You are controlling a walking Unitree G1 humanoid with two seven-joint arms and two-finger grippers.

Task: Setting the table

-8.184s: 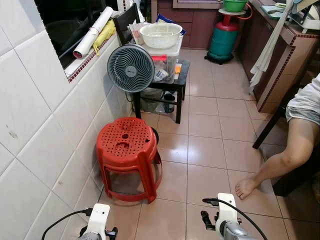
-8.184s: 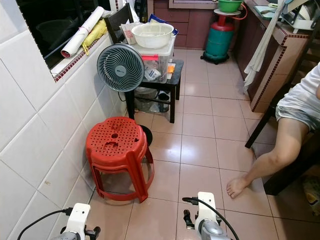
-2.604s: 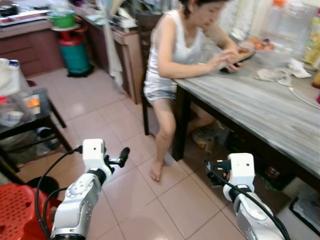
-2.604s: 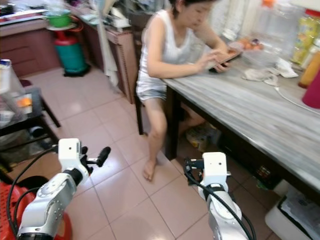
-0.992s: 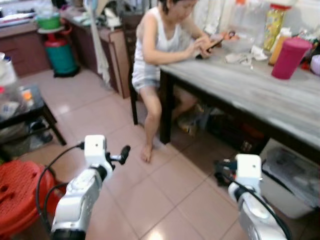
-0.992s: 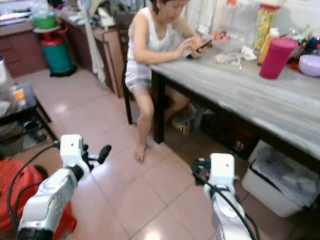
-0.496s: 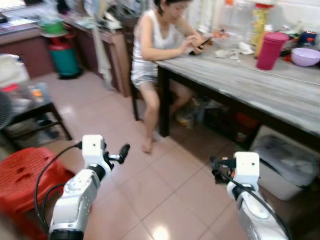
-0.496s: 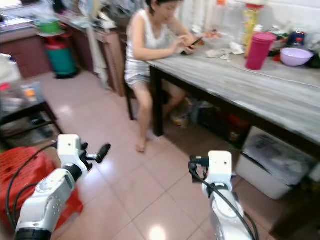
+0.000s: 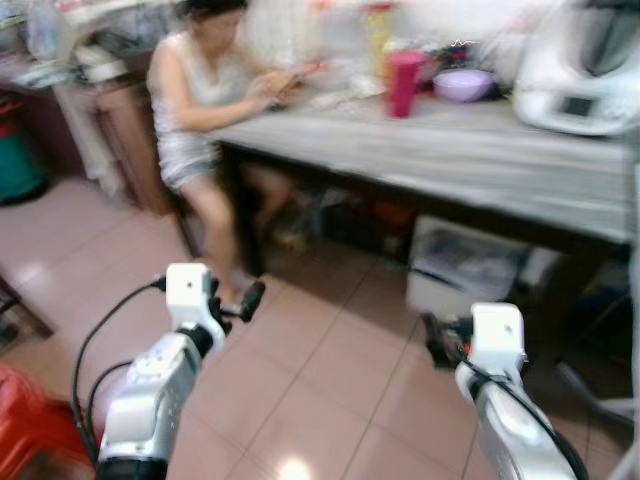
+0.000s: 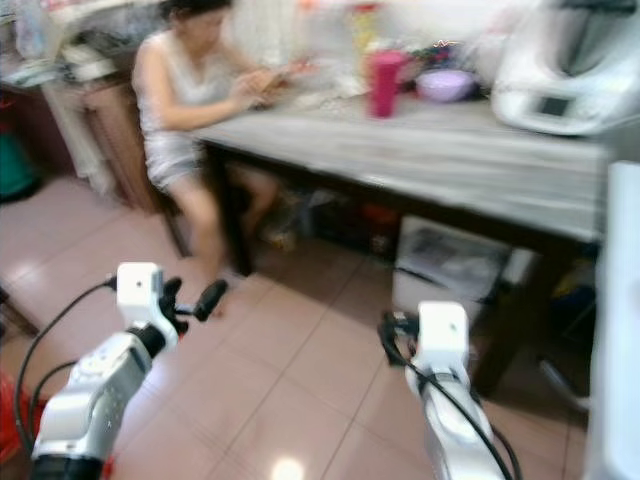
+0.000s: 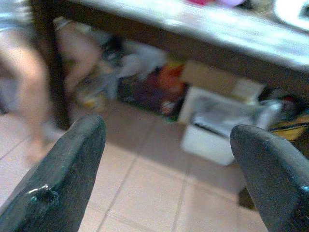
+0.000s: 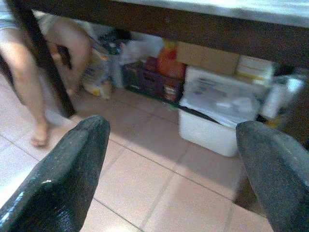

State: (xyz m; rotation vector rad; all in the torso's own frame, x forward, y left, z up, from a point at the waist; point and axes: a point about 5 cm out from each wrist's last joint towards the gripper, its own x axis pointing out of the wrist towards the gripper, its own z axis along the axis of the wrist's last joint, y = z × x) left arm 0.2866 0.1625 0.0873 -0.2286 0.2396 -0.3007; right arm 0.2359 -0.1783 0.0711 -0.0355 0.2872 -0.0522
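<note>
A long grey-topped table (image 9: 480,150) on dark legs stands ahead of me, blurred. On its far side are a magenta cup (image 9: 404,84), a purple bowl (image 9: 462,85) and a big white appliance (image 9: 580,70). My left gripper (image 9: 245,300) is held at about table-top height over the floor tiles, well short of the table. The left wrist view shows that gripper (image 11: 169,164) open with nothing between its fingers. My right gripper (image 9: 438,340) hangs at the same height, and the right wrist view shows that gripper (image 12: 169,164) open too, facing the space under the table.
A person (image 9: 190,110) sits at the table's left end, looking at a phone, bare legs out on the tiles. A white bin (image 9: 465,275) and boxes (image 12: 207,60) are stowed under the table. A red stool (image 9: 25,430) stands at my lower left.
The camera has swung right, so the table now spans the view and the white appliance has come in. Both arms hold the same pose with open fingers.
</note>
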